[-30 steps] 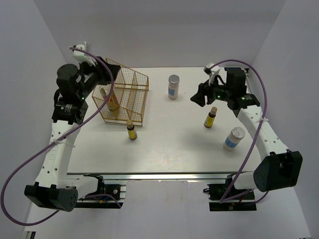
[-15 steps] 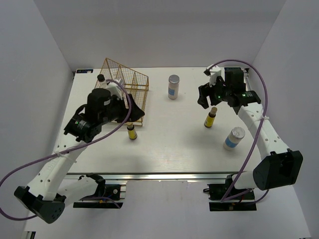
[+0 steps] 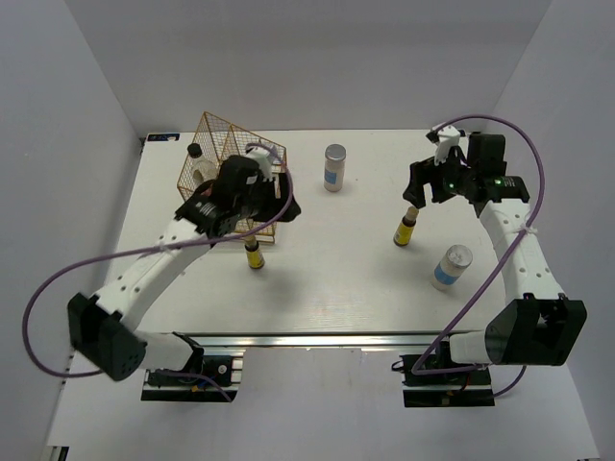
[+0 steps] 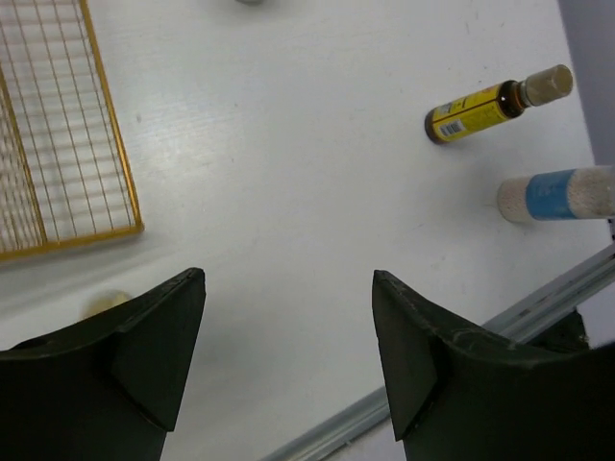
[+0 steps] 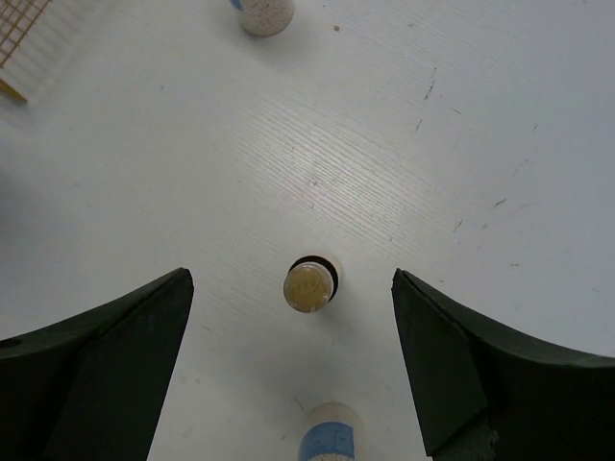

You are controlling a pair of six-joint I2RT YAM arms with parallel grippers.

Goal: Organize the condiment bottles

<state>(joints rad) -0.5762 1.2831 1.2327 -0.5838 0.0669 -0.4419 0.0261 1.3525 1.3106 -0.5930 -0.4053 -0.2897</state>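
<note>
bottles are standing spread out in the top view: tall bottle (image 3: 199,168) in the gold rack (image 3: 240,154), yellow bottles (image 3: 254,254) and jars (image 3: 334,167) on the table (image 3: 327,288). left wrist: i am seeing the left gripper (image 4: 288,279) with jaws apart, holding nothing. right wrist: the right gripper (image 5: 290,317) is hanging spread wide above a yellow bottle (image 5: 310,286).

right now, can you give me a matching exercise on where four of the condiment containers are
Things:
1. black-capped bottle
2. left yellow bottle
3. right yellow bottle
4. near jar

Places:
A. directly below the open right gripper
B. standing inside the gold wire rack
C. just in front of the rack, outside it
D. upright by the right edge of the table, nearest the arm bases

Pairs: 1-B, 2-C, 3-A, 4-D
</note>
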